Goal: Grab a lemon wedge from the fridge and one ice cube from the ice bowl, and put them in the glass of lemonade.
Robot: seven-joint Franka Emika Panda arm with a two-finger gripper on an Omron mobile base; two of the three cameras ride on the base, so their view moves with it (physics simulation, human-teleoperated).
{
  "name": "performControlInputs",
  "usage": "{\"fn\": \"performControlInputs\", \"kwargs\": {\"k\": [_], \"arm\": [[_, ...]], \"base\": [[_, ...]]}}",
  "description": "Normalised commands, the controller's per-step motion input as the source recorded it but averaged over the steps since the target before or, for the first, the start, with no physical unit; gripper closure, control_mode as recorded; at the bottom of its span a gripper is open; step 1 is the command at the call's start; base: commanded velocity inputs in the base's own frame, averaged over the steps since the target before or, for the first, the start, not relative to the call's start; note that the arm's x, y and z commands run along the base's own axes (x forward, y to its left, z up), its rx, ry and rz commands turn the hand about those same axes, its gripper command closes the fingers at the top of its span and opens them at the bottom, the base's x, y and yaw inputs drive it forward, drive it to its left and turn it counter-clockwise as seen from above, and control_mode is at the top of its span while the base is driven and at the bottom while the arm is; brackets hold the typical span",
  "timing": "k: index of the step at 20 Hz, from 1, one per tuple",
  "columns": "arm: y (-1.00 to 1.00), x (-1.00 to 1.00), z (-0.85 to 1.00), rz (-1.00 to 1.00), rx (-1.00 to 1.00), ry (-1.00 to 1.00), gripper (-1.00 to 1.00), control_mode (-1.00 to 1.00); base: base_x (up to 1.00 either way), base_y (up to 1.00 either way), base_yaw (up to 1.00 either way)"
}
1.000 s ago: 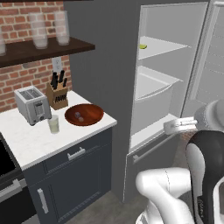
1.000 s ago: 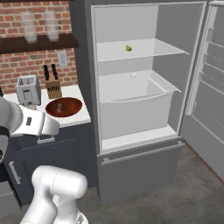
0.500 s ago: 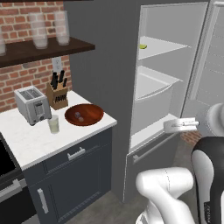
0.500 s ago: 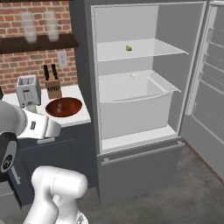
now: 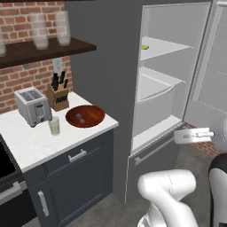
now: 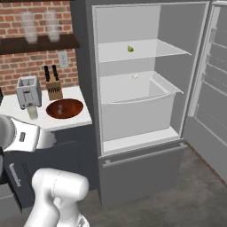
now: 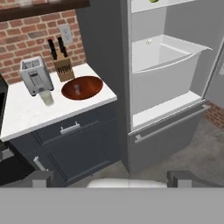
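Brick wall backs a kitchen corner with a white tabletop point(image 5: 26, 142) over dark blue-grey cabinets, and a dark wooden shelf point(image 5: 40, 51) above it carrying frosted glasses point(image 5: 40, 31). On the tabletop stand a silver toaster point(image 5: 32, 106) at the left and a knife block point(image 5: 58, 97) against the wall just right of it. Nearer the front edge, the glass of lemonade point(image 5: 54, 126) sits just in front of the toaster, with pale yellow-green liquid inside. To its right lies the ice bowl point(image 5: 85, 116), wide, shallow and reddish-brown, with two small ice cubes point(image 5: 80, 117) visible in it.

Right of the tabletop stands the fridge point(image 6: 133, 88), tall and dark grey, its door point(image 6: 208, 88) swung fully open to the right. Inside are pale grey walls, an upper shelf point(image 6: 142, 49), a large drawer bin point(image 6: 137, 104) below it and a closed lower drawer at the bottom. The lemon wedge point(image 6: 130, 48) rests on the upper fridge shelf, towards the middle, small and yellow-green; in the left base view it appears at the shelf's left edge.

The robot's white arm rises in the foreground, well back from both fridge and tabletop. Its fingers point(image 7: 43, 178) stand wide apart at the bottom of the hand view, holding nothing.
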Motion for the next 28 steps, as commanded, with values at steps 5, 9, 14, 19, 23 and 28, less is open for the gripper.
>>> {"fn": "performControlInputs", "kwargs": {"k": [5, 9, 14, 19, 23, 28], "arm": [[0.0, -0.1, 0.01, -0.04, 0.0, -0.01, -1.0, -1.0], [0.0, 0.04, 0.0, -0.01, 0.0, 0.0, -1.0, -1.0], [0.1, 0.2, 0.0, 0.0, 0.0, 0.0, -1.0, -1.0], [0.41, 0.27, -0.07, 0.0, 0.0, 0.0, -1.0, -1.0], [0.0, 0.0, 0.0, 0.0, 0.0, 0.0, -1.0, 1.0], [0.0, 0.0, 0.0, 0.0, 0.0, 0.0, -1.0, 1.0]], "base": [[0.0, 0.0, 0.0], [0.0, 0.0, 0.0], [0.0, 0.0, 0.0], [0.0, 0.0, 0.0], [-0.19, 0.01, 0.0], [0.59, -0.75, 0.24]]}}
